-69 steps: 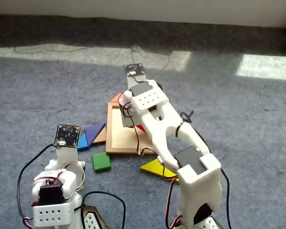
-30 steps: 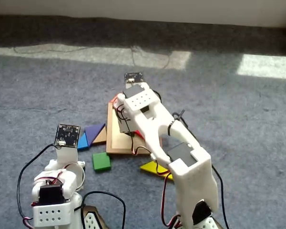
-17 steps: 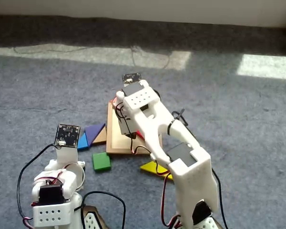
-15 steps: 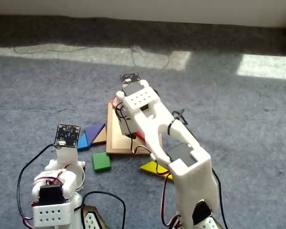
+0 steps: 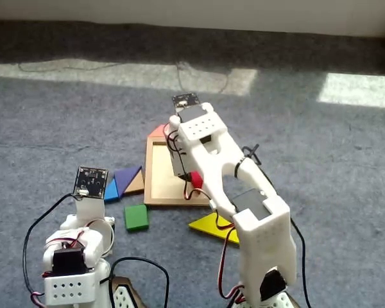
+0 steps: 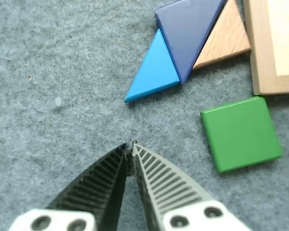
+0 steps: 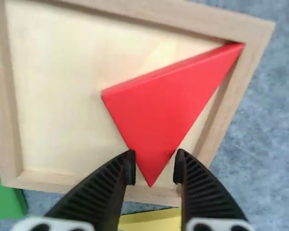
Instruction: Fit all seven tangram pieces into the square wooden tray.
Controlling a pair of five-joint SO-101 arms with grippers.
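Right gripper [image 7: 153,168]: its two fingers [image 7: 116,180] pinch one sharp corner of the red triangle [image 7: 164,106]. That corner sits over the rim of the square wooden tray [image 7: 135,14]. The opposite sharp corner lies in a corner of the tray, and the body of the piece spans the tray floor. You cannot tell whether the piece lies flat. In the high view, the right arm reaches over the tray [image 5: 147,172], with the red triangle [image 5: 194,179] visible beneath it.

Left gripper [image 6: 130,144]: its fingers are pressed together with nothing between them, above the grey carpet [image 6: 48,72]. Near the tips you find the light blue triangle [image 6: 154,72]. It touches the dark blue piece [image 6: 192,29], which touches the plain wood triangle [image 6: 226,41]. The plain wood triangle lies against the tray's outer side. The green square [image 6: 241,132] lies just beside the tray's corner, outside it.

The yellow triangle [image 5: 212,226] lies on the carpet just outside the tray's near edge, partly under the right arm. An orange piece [image 5: 157,131] lies at the tray's far corner, outside the rim.
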